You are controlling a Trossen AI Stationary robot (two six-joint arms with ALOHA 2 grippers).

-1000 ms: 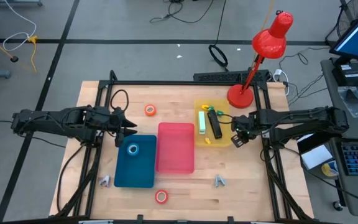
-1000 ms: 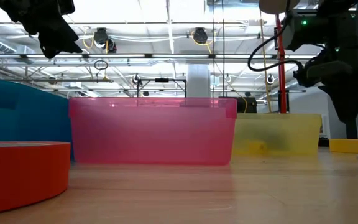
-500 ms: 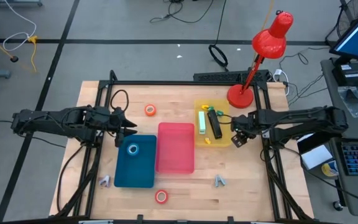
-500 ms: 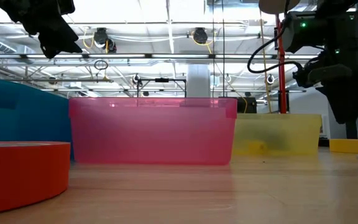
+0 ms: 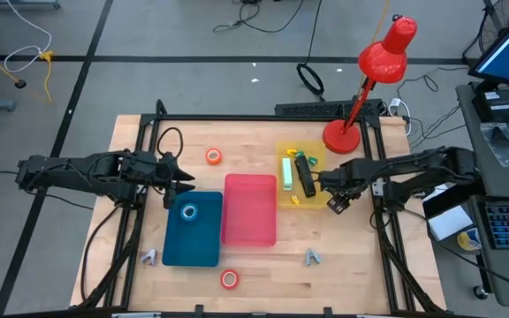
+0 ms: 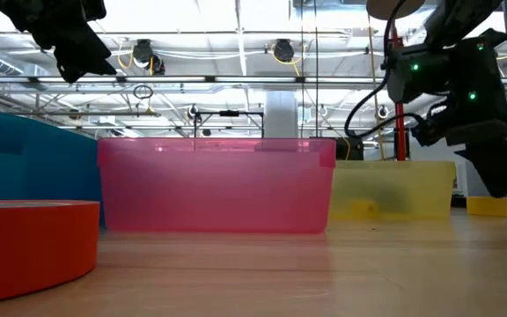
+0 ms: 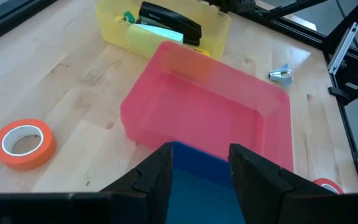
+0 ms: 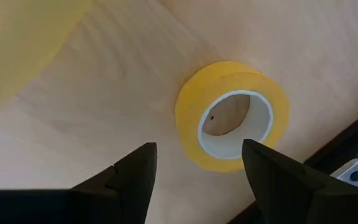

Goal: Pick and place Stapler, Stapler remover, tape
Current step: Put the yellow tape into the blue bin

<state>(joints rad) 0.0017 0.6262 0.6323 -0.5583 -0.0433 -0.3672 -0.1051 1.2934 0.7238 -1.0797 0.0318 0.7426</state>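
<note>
Right gripper (image 8: pixel 194 171) moved over yellow tape (image 8: pixel 232 115), fingers apart

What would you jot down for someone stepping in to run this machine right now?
Left gripper: open, empty, hovering at the blue bin.
Right gripper: open, empty, poised over the yellow tape lying on the table beside the yellow bin.
Done: blue tape in the blue bin; stapler in the yellow bin.
Left: yellow tape, orange tape behind the pink bin, red-orange tape at the front edge. The pink bin is empty.
</note>
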